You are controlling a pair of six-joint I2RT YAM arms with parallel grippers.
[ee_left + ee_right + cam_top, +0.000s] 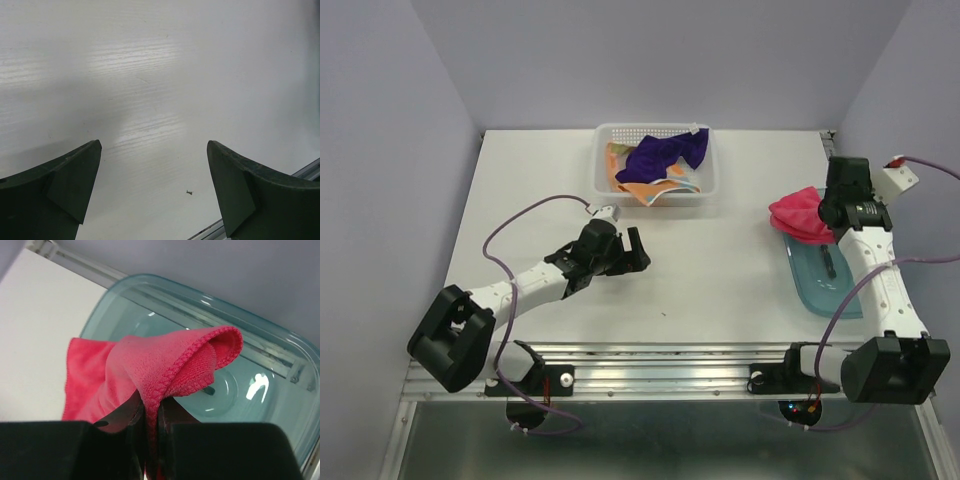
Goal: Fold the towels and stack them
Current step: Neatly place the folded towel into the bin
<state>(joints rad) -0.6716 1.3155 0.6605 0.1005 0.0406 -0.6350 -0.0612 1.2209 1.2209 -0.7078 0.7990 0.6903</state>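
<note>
R gripper (152, 416): clamped shut on hot pink towel (165, 370), pinching a hemmed fold. Cloth bunched over far end of teal tray (280, 355), left part past tray rim, over table (720, 270). L gripper (155, 165): wide open, holding nothing, low over bare tabletop, mid-left. In white perforated basket (602, 172) at far edge: purple towel (665, 152) crumpled atop orange dotted towel (645, 190).

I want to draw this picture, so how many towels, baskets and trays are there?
Towels: 3 (pink towel, orange towel, purple towel)
Basket: 1
Tray: 1
Total: 5
</note>
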